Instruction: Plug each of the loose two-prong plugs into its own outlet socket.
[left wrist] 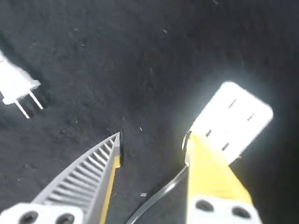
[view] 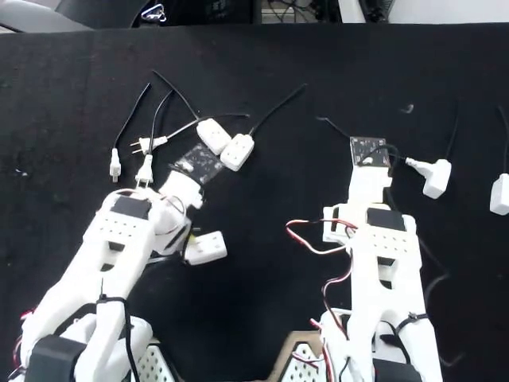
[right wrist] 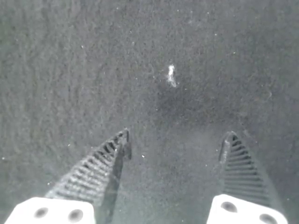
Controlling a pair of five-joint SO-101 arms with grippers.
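Two-prong plug [left wrist: 16,91] first: left gripper [left wrist: 152,137] and right gripper [right wrist: 176,135] both gape empty, so we should centre left jaws across its body

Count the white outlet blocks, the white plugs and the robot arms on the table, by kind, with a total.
Outlet blocks: 5
Plugs: 4
Robot arms: 2
Total: 11
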